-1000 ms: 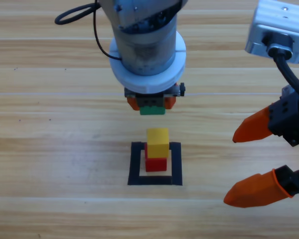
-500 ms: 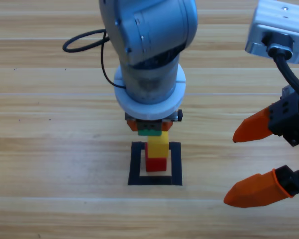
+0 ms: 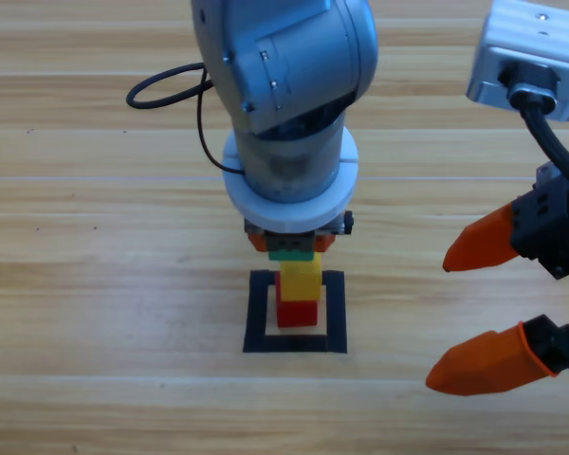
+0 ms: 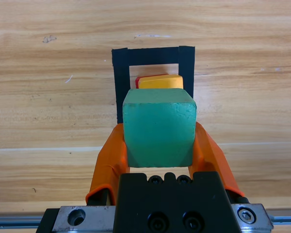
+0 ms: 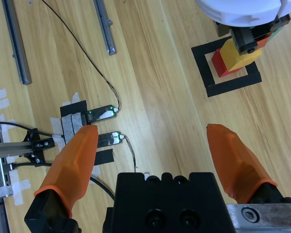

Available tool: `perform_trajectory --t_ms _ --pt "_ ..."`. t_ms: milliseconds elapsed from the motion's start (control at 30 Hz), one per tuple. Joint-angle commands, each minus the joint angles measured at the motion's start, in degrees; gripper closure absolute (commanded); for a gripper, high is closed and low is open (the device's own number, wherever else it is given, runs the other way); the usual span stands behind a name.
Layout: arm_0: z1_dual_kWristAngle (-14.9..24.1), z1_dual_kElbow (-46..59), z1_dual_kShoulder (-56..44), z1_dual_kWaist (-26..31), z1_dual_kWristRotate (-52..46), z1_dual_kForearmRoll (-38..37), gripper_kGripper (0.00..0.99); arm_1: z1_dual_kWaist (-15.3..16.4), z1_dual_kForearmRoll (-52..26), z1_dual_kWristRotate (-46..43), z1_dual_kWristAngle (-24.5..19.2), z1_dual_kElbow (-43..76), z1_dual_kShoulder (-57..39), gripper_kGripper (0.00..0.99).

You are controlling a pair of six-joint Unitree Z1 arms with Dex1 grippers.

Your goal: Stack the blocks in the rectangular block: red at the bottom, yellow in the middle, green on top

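Cubes number three, all small, matte and square-edged: you see the plain red cube [image 3: 297, 312] inside the flat square outline of dark tape [image 3: 257, 314] at centre frame, the plain yellow cube [image 3: 301, 279] stacked on it, and the teal-green cube [image 4: 158, 127] right above the yellow. Your left gripper [image 4: 159, 138] has its two orange jaws closed on the green cube's sides. Your right gripper [image 3: 478, 308] waits at the right edge, jaws spread wide, holding nothing.

No readable text, label, brand, number or sign shows on anything.
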Motion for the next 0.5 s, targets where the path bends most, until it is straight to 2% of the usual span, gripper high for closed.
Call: perform_trajectory --t_ms 33,500 --pt "-0.65 1.13 2.32 -1.03 -0.23 -0.93 0.982 -0.33 0.86 0.0 -0.29 1.51 -0.66 0.0" --pt "-1.0 0.95 3.99 -1.03 -1.46 -1.55 0.981 -0.33 0.86 0.0 -0.29 1.59 -0.75 0.0"
